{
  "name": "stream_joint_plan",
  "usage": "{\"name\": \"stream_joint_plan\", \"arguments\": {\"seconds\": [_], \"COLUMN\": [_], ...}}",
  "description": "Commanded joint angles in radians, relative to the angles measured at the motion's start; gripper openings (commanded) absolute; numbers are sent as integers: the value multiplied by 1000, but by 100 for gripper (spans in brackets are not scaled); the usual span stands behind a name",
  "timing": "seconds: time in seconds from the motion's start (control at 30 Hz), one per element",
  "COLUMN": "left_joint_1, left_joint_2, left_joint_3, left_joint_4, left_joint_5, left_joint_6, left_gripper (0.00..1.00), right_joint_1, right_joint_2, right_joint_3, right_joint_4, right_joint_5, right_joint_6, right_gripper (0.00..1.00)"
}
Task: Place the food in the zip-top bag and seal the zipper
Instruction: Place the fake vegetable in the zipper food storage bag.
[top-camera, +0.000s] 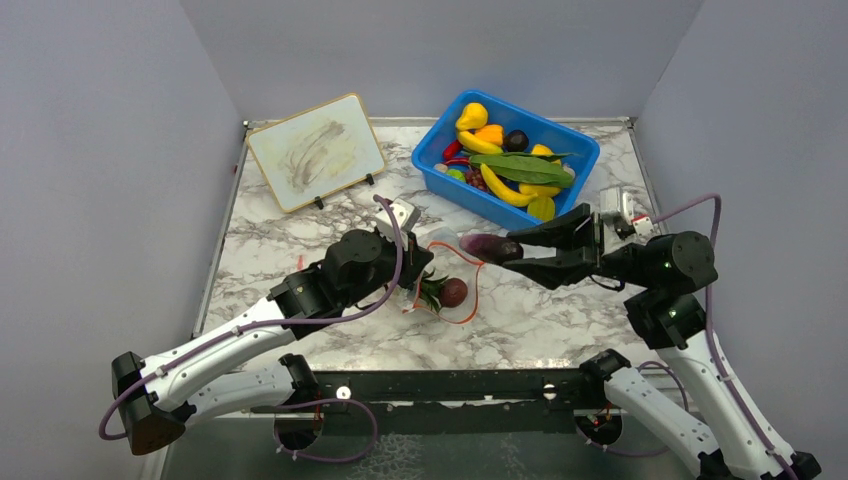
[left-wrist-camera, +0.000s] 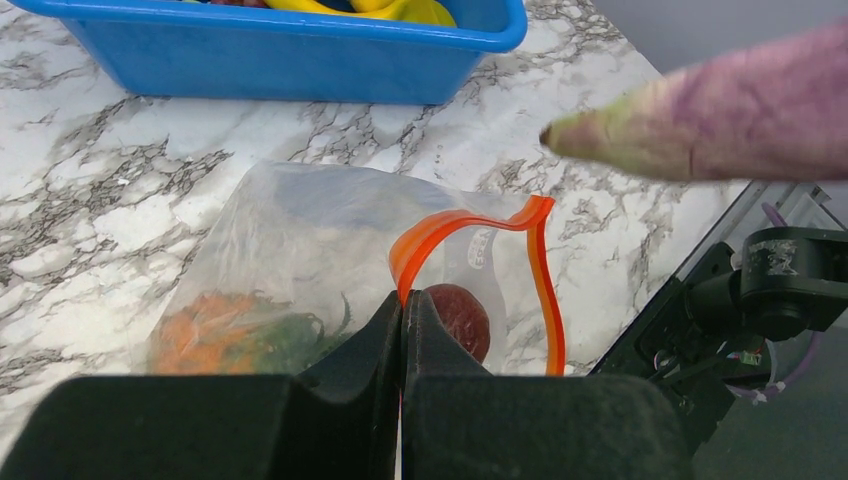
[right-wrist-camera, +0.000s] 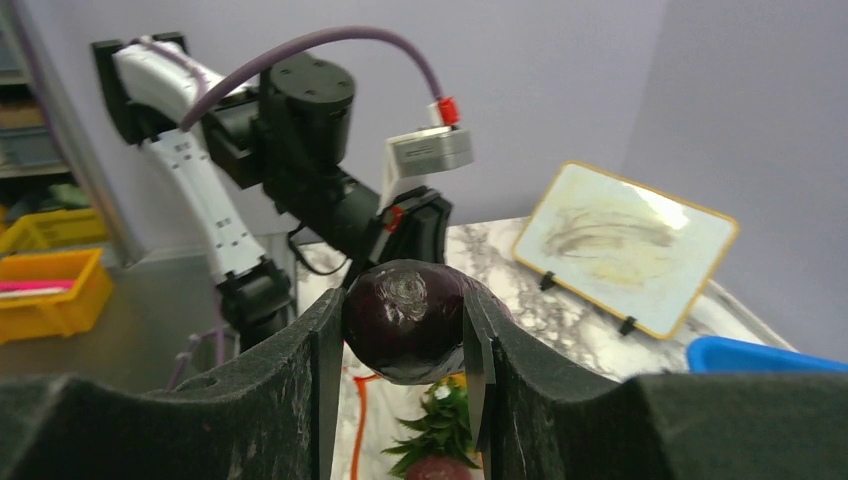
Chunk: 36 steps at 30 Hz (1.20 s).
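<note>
The right tool (top-camera: 512, 252) clamps a purple aubergine (top-camera: 488, 246) near the mouth of the zip-top bag (left-wrist-camera: 300, 230) on the worktop (top-camera: 560, 320), while the closed left tool (left-wrist-camera: 402, 300) pinches its zipper (left-wrist-camera: 545, 290), so this looks like the loading step, and next the aubergine needs easing inside and releasing.

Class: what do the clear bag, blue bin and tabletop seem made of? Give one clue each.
Clear bag: thin glossy plastic film; it crinkles, contents show through.
Blue bin: rigid smooth plastic, probably moulded; rounded rim.
Tabletop: white with grey veins, marble or a printed laminate; cannot tell which.
</note>
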Motion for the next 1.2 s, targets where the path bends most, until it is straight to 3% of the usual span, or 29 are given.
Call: {"name": "stream_joint_plan", "arguments": {"seconds": [0.0, 0.2, 0.43, 0.83, 1.17], "left_joint_1": [-1, -1, -1, -1, -1], "left_joint_2": [-9, -9, -21, -48, -72], "left_joint_3": [23, 21, 15, 5, 5], "left_joint_4": [48, 49, 57, 56, 54], "left_joint_5": [7, 16, 29, 52, 54], "left_joint_6": [-18, -23, -26, -25, -15], "left_gripper": [0, 0, 0, 0, 0], "right_joint_1": [1, 1, 13, 127, 322], "right_joint_2": [15, 45, 86, 222, 355], "right_joint_3": [-20, -90, -184, -222, -197], "right_joint_4": [35, 105, 214, 171, 159], "right_joint_5": [-197, -281, -189, 103, 409], "right_joint_6": [42, 85, 49, -163, -394], "right_gripper": [21, 21, 21, 18, 19]}}
